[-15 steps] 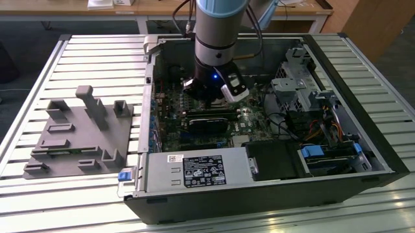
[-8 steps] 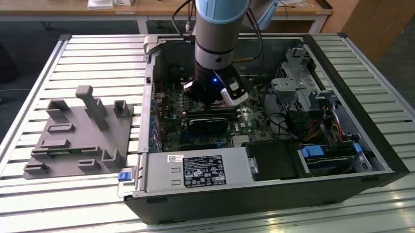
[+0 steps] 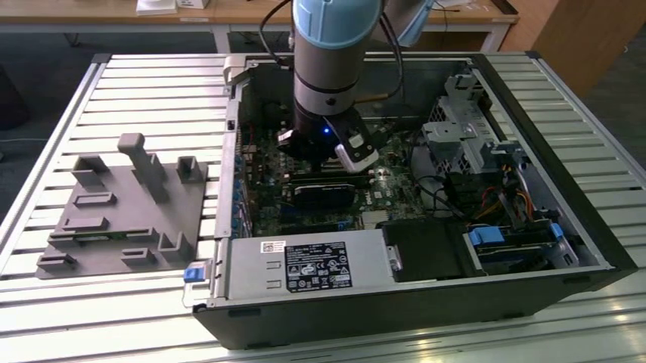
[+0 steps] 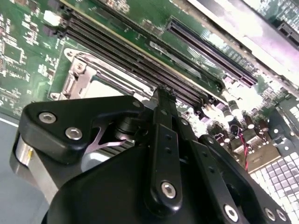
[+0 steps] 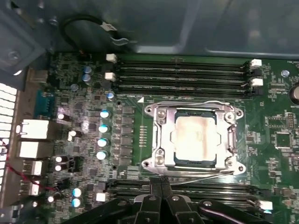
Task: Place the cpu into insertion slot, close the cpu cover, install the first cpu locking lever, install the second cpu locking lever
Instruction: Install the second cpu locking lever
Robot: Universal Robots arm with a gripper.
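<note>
**First wrist view: chip seated, frame down, arm hanging over the socket**

In the first wrist view, the small square cpu (image 5: 195, 143) with its pale silvery-grey metal top is lying flat inside the square metal-rimmed insertion slot (image 5: 161, 159) on the green circuit board (image 5: 275, 149). The thin silvery cpu cover (image 5: 163, 114) appears to be sitting down around it, framing the chip through its cut-out window. Thin wire levers are running along two sides of the socket; whether they are latched is unclear.

The black gripper (image 5: 161, 181) is hovering just beside the socket's edge, over the long black memory slots (image 5: 187, 189). Its jaws are pressed together and gripping nothing, probably so the narrow tip can push a lever.

In the exterior view, the grey-and-blue robot arm (image 3: 328, 68) is reaching down into the open black computer case (image 3: 565, 189), which is resting on the slatted metal worktop (image 3: 151, 91). Case walls and a drive cage are crowding the sides, leaving most room overhead.
</note>
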